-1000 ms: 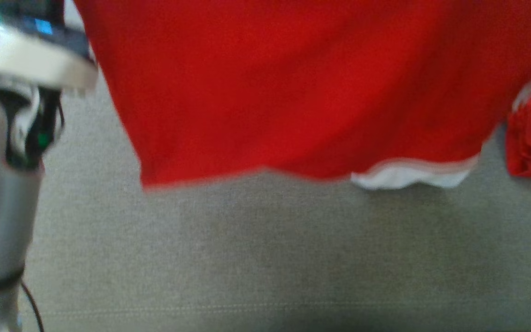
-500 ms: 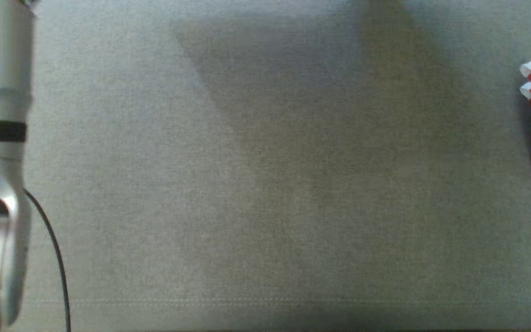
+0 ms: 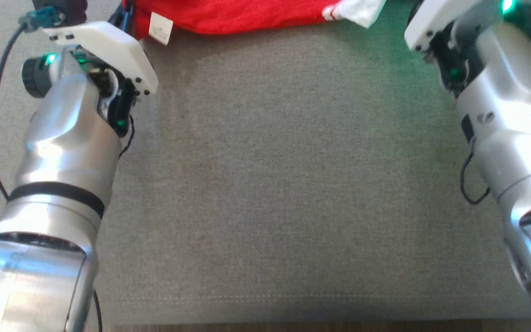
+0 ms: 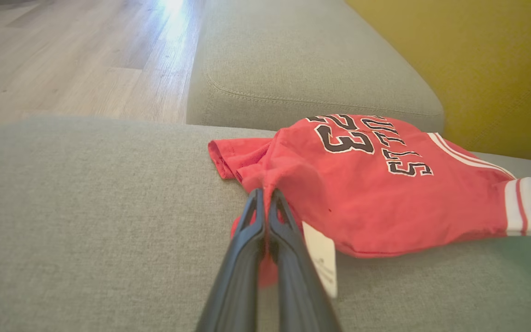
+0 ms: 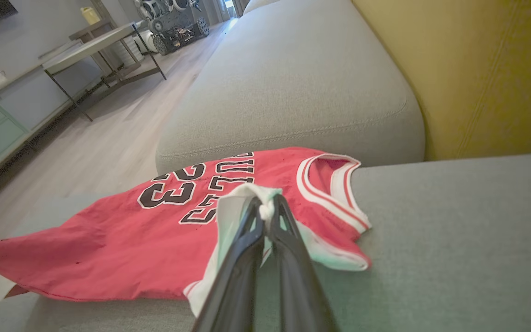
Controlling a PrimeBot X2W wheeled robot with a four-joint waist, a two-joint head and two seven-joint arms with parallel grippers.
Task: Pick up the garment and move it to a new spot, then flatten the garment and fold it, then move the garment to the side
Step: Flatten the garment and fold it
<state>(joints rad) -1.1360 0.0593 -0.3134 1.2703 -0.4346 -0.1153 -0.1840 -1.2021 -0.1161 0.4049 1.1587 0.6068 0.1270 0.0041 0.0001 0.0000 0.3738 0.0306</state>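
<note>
since half a second ago the arms have come down: two silver forearms now frame the grey cushion, and the garment lies along its far edge, where bare cushion showed before.

the cushion is coarse woven fabric with a stitched seam along its near edge. the garment is a soft red knit jersey with black numerals and letters outlined in white, printed side up. it has white-and-red striped bands at the neck and armhole, and it lies rumpled in shallow folds.

the left end effector has two slim, dark, tapering fingers. it is clenched on a red corner at the garment's left end, and the cloth peaks up at its tips. a white label hangs just beside the fingers. the right end effector is clenched on a bunched wad of white trim at the garment's right end, near the striped neckline. the rest of the garment spreads between the two grips and beyond their tips.
</note>
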